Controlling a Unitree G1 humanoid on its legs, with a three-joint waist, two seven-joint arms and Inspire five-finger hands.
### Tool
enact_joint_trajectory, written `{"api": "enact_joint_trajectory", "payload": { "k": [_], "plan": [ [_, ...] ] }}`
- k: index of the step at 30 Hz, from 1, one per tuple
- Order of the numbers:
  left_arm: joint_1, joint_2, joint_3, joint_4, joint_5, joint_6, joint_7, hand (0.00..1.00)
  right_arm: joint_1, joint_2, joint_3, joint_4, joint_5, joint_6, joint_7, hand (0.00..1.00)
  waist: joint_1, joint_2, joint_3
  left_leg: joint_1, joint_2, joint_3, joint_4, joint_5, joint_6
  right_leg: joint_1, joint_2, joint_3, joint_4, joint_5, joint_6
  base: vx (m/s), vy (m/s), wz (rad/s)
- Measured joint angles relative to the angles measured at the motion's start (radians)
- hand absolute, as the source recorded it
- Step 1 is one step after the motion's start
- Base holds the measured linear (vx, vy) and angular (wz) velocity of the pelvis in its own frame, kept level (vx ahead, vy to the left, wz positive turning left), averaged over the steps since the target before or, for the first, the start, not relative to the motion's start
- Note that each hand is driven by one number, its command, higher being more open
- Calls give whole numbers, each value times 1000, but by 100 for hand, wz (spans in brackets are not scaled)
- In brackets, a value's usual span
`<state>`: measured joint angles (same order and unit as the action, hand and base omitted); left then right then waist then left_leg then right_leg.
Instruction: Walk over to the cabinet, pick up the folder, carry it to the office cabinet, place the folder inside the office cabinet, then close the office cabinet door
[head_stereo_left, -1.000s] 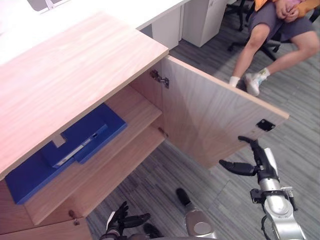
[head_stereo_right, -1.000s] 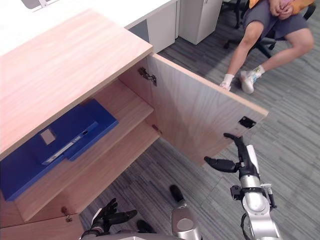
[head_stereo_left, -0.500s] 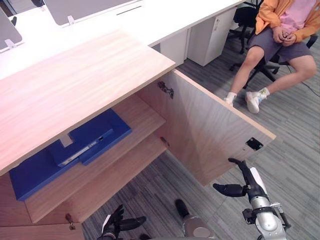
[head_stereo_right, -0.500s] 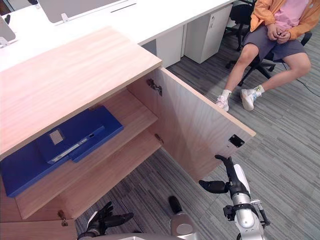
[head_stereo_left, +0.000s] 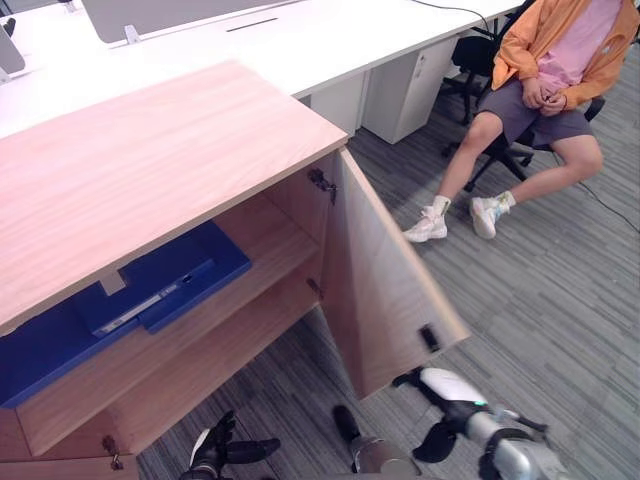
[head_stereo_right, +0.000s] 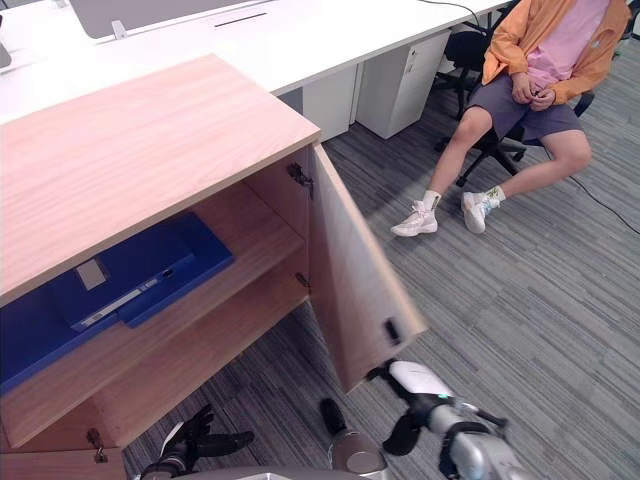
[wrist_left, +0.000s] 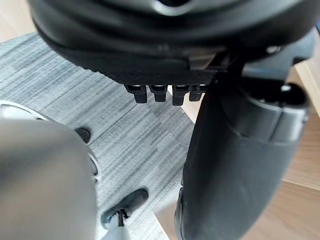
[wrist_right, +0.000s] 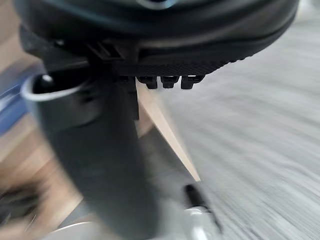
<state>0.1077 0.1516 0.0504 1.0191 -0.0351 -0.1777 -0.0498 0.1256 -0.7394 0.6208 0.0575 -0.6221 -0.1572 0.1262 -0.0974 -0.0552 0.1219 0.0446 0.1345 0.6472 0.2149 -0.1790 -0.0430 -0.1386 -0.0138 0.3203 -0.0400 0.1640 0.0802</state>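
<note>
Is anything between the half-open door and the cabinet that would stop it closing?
Nothing visible does. The folder lies on the shelf behind its front edge, and the right robot hand is on the outer side of the door.

Grey striped carpet (head_stereo_left: 560, 300) covers the office floor. A long white surface (head_stereo_left: 300, 40) runs above white drawer units (head_stereo_left: 400, 95); next to them a person (head_stereo_left: 545, 95) sits in a black swivel chair (head_stereo_left: 472, 60).

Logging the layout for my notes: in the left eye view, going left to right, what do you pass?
First the blue folder, then the cabinet door, then the person.
</note>
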Motion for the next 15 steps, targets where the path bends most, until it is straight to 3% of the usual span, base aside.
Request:
{"api": "enact_joint_trajectory", "payload": {
  "k": [2,6,12,15],
  "plan": [
    [-12,-15,0,0,0,-1,0,100,-69,37,45,-43,36,-27,1,100,21,1,1,-21,6,-22,15,-2,-2,-4,-4,-20,0,0,-2,-92,-70,35],
    [-23,-26,0,1,-3,10,5,100,-247,218,115,-67,50,-41,-10,100,49,3,11,-72,20,-89,54,-6,-5,-4,-11,-82,-1,0,-10,-68,-55,47],
    [-41,-37,22,1,-5,21,29,100,-438,322,95,6,99,-18,-40,100,72,7,28,-110,23,-179,73,-3,12,23,-23,-169,-12,0,-10,7,-8,41],
    [-45,-51,51,-3,-8,21,36,100,-482,429,31,140,140,-18,-73,100,89,17,34,-121,21,-234,65,6,14,43,-26,-226,-16,-4,-16,15,-20,54]
  ]
}}
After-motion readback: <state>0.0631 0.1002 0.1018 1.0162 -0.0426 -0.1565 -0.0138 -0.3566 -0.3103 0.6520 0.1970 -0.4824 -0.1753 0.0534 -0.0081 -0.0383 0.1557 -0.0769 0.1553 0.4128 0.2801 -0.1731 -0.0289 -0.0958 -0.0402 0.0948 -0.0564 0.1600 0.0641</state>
